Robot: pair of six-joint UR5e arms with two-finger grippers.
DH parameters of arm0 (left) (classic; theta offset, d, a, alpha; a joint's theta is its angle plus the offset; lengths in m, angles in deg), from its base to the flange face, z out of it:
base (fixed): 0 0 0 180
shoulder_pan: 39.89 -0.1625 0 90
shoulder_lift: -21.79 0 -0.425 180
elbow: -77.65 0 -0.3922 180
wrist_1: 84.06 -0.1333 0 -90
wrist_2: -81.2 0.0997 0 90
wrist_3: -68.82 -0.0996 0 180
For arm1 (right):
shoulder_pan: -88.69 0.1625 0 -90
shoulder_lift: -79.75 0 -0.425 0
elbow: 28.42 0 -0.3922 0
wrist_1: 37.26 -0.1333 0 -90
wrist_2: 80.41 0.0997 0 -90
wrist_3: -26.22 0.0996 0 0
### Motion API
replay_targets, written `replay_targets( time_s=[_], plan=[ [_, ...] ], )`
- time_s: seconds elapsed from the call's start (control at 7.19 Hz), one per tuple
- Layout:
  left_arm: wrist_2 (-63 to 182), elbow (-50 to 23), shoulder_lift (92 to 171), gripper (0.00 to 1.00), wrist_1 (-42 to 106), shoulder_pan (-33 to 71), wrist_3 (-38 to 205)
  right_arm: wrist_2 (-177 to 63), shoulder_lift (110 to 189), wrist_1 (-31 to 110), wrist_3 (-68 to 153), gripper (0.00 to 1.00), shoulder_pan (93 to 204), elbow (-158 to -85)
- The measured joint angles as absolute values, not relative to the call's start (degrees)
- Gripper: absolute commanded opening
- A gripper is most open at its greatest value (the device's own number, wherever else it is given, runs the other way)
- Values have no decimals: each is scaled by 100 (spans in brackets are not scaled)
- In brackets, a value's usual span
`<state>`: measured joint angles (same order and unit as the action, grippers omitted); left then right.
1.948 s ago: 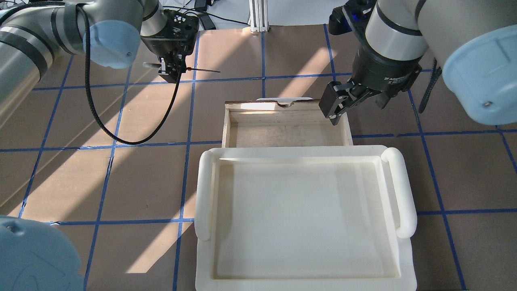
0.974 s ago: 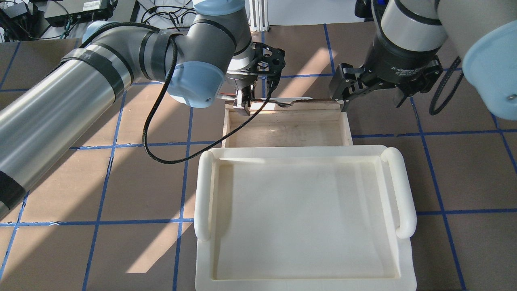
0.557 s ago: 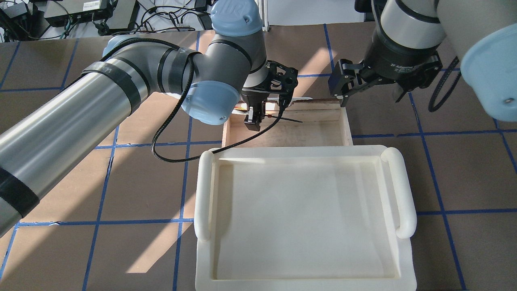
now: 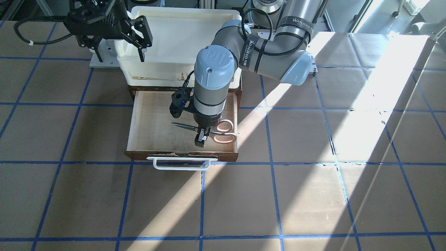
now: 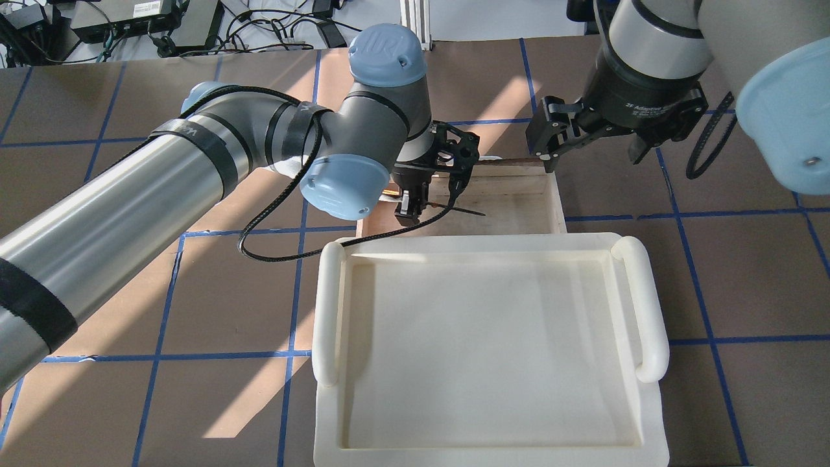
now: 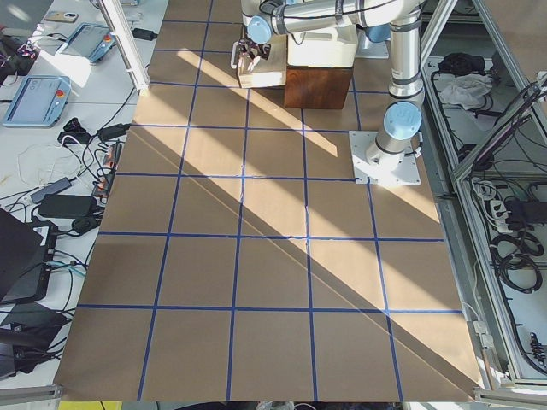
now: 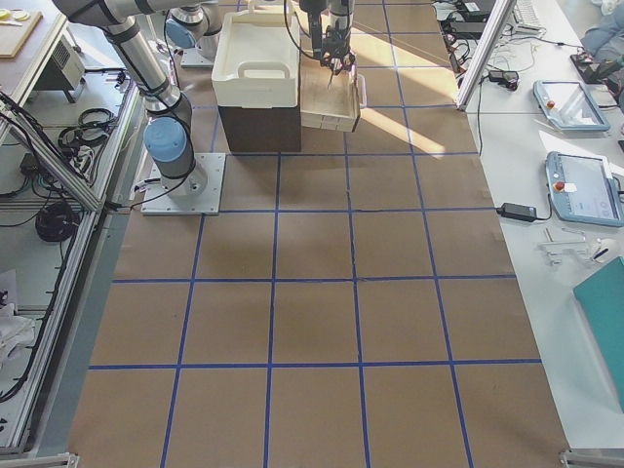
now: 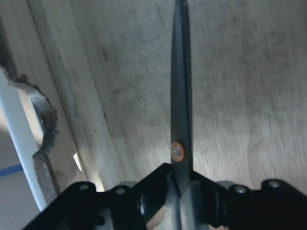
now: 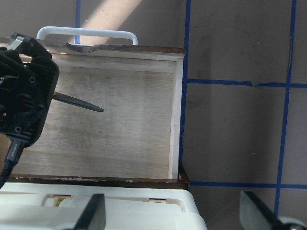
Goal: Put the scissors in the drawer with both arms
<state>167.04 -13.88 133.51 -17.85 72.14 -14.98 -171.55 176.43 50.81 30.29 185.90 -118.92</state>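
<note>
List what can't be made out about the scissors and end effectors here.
- Scissors handles: overhead view, mostly hidden behind the left arm.
- Whether the blades touch the drawer floor: no view settles it.
- Left end effector grip: left wrist view, cut off at the bottom edge.
- Right end effector: side views, too small.

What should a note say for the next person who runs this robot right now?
Left end effector: shut on the scissors, over the inside of the open drawer. I cannot tell if the scissors touch the bottom.
Right end effector: open and empty, hovering high up near the drawer's back corner.
Done: drawer is open, scissors are gripped above it.
Left: let go of the scissors inside, lift that arm out, then probably push the drawer shut.
</note>
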Motion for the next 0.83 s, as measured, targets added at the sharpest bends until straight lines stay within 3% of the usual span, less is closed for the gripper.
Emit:
replay_targets(
  time_s=[0.14, 0.83],
  plan=[
    [16679, -1390, 13361, 84, -1804, 7216, -1474, -17155, 17643, 5081, 3027, 100, 18590, -11894],
    [16638, -1352, 12963, 84, -1585, 7230, -448, -17139, 17649, 5073, 3024, 100, 18599, -11906]
  ],
)
